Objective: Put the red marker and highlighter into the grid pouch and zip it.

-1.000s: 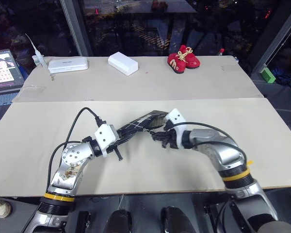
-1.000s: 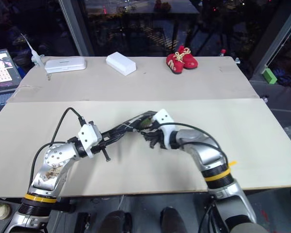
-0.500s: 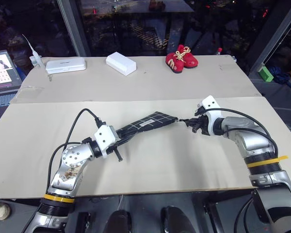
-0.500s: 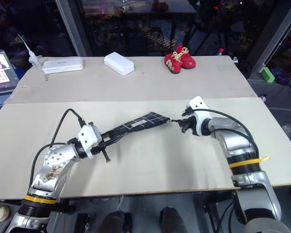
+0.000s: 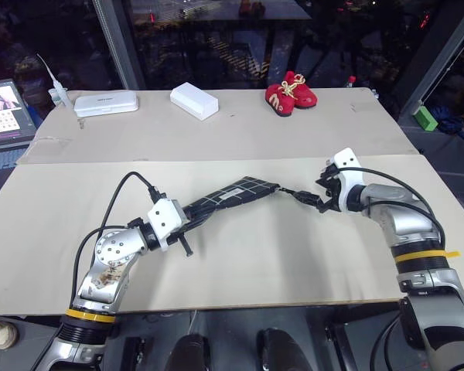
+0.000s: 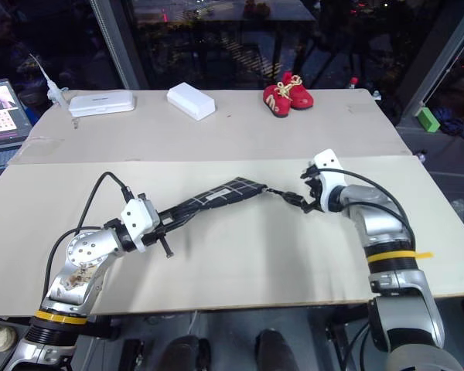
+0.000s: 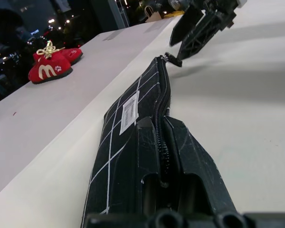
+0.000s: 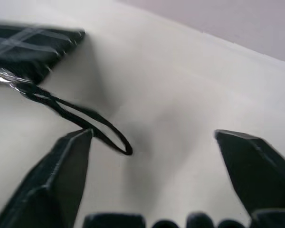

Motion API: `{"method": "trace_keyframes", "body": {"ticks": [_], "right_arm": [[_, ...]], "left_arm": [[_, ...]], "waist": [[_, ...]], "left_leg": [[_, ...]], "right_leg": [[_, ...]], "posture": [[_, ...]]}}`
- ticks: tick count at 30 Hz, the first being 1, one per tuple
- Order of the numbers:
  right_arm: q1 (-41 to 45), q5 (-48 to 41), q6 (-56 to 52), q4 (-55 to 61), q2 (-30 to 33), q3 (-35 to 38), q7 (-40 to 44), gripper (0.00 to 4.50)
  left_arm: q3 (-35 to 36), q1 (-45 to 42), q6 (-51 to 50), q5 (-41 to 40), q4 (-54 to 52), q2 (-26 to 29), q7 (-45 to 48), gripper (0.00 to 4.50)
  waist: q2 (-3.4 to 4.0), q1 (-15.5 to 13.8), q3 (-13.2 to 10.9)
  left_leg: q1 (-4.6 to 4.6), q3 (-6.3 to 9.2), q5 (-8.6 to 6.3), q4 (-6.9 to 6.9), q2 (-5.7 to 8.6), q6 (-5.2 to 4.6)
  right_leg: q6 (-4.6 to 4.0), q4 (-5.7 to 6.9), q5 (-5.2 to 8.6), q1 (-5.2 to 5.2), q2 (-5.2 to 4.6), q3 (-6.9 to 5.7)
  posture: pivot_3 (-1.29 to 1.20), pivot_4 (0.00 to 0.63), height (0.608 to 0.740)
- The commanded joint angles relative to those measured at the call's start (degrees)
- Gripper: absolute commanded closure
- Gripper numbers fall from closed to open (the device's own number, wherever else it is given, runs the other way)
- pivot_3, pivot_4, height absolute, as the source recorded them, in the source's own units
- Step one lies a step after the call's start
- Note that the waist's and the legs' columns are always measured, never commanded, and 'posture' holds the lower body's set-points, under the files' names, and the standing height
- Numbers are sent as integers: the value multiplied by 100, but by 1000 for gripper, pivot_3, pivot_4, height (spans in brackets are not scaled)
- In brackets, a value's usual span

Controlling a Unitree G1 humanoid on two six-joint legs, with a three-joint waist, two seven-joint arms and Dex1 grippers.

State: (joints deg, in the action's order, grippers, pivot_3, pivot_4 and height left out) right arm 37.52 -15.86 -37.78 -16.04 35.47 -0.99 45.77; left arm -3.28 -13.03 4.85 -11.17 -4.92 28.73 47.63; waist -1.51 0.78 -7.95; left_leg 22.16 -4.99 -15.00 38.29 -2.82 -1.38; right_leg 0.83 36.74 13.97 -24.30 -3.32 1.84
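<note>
The grid pouch (image 5: 232,195), black with thin white lines and a small white label (image 7: 129,110), hangs level just above the table. My left gripper (image 7: 161,156) is shut on its near end. Its zipper runs closed along the top edge to the far end. The black pull cord (image 8: 85,118) trails loose from that end toward my right gripper (image 5: 322,195). That gripper stands open around the end of the cord's loop, and the cord still lies against one fingertip. The red marker and the highlighter are hidden.
Red baby shoes (image 5: 291,93) and two white boxes (image 5: 194,100) (image 5: 107,102) sit on the far table. A laptop (image 5: 4,108) stands at the far left. A small green block (image 5: 425,117) lies beyond the right edge.
My right gripper moved right, away from the pouch, drawing the cord out, then opened and let the cord go. The left gripper stayed still, and the pouch's far end was pulled straight.
</note>
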Motion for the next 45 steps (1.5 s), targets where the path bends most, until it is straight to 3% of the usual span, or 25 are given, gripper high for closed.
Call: {"method": "trace_keyframes", "body": {"ticks": [1, 4, 8, 14, 19, 21, 22, 28, 30, 32, 36, 39, 41, 45], "right_arm": [[-849, -852, -12, 1298, 693, 597, 1249, 57], [-1642, -1182, 65, 1996, 1149, 943, 1699, 57], [-2315, -1612, -90, 2685, 1269, 1331, 1757, 57], [-3190, -1779, -255, 3461, 1203, 1564, 1337, 57], [-3470, -1402, -77, 3283, 1089, 1393, 797, 57], [-3521, -1332, -48, 3197, 1054, 1397, 679, 0], [-3544, -1326, -42, 3168, 1042, 1410, 655, 0], [-3494, -1303, 32, 2937, 1018, 1364, 658, 0], [-3416, -1304, 42, 2829, 1014, 1356, 682, 0], [-3297, -1264, 79, 2625, 1030, 1349, 720, 0], [-3093, -1175, 244, 2209, 1055, 1328, 795, 0], [-2820, -1183, 528, 1915, 900, 1460, 721, 0], [-2702, -1207, 595, 1801, 824, 1515, 674, 0], [-2561, -1184, 652, 1563, 675, 1457, 603, 0]], "left_arm": [[-59, -114, 334, 21, 66, 29, 158, 4500], [-247, -383, 794, 104, 420, 14, 459, 4500], [-434, -868, 1584, 216, 1160, -57, 825, 4500], [-705, -1888, 2888, 302, 2925, -308, 1487, 4500], [-814, -2278, 3533, 679, 4204, -273, 1591, 4500], [-819, -2234, 3805, 639, 4428, -179, 1793, 3660], [-807, -2189, 3869, 561, 4463, -149, 1920, 3502], [-609, -2106, 3832, 153, 4368, -3, 2266, 1399], [-467, -2059, 3322, -84, 4060, 57, 2241, 711], [-317, -1787, 2110, -476, 3151, 243, 2119, 47], [15, -1021, -383, -1352, 1378, 660, 1614, 47], [743, -162, -1661, -1550, 540, 834, 432, 47], [1291, 380, -2098, -1394, 89, 808, -443, 47], [2009, 1010, -2574, -1661, -420, 643, -1106, 47]], "waist": [[2, -58, 0], [6, -140, -1], [4, -123, -2], [3, -83, -2], [3, -58, -2], [3, -46, -2], [3, -40, -2], [3, -44, -2], [3, -43, -2], [3, -10, -2], [5, 40, -1], [5, 73, -1], [4, 88, -2], [2, 21, -3]], "left_leg": [[5, 2, -1, 0, 0, -1], [15, 10, -2, 1, 3, -4], [6, 7, -1, 7, 14, -5], [-5, 5, 0, 9, 22, -8], [4, 5, 0, 10, 26, -8], [4, 4, 0, 10, 26, -8], [4, 5, 0, 10, 25, -8], [5, 4, 0, 13, 23, -8], [6, 5, 0, 16, 23, -8], [6, 5, 0, 17, 21, -8], [3, 6, -2, 16, 7, -10], [-5, 5, -2, 15, 2, -10], [-12, 3, -2, 13, 1, -10], [-15, 2, -2, 13, 1, -10]], "right_leg": [[0, -3, 0, 0, 0, -3], [8, -11, 5, 1, 0, 0], [18, -14, -2, 13, -1, 13], [20, -14, -4, 20, 13, 31], [25, -19, -6, 14, 12, 33], [26, -18, -7, 13, 12, 34], [26, -18, -7, 13, 12, 34], [27, -17, -7, 13, 11, 32], [28, -15, -7, 13, 11, 32], [28, -13, -8, 13, 12, 32], [31, -7, -6, 10, 13, 37], [33, -1, -5, 11, 14, 42], [33, 2, -5, 14, 13, 49], [32, 1, -6, 16, 11, 48]], "posture": [[0, 150, 740], [0, 150, 740], [0, 150, 740], [0, 150, 740], [0, 150, 740], [0, 150, 740], [0, 150, 740], [0, 150, 740], [0, 150, 740], [0, 150, 740], [0, 150, 740], [0, 150, 740], [0, 150, 740], [0, 150, 740]]}}
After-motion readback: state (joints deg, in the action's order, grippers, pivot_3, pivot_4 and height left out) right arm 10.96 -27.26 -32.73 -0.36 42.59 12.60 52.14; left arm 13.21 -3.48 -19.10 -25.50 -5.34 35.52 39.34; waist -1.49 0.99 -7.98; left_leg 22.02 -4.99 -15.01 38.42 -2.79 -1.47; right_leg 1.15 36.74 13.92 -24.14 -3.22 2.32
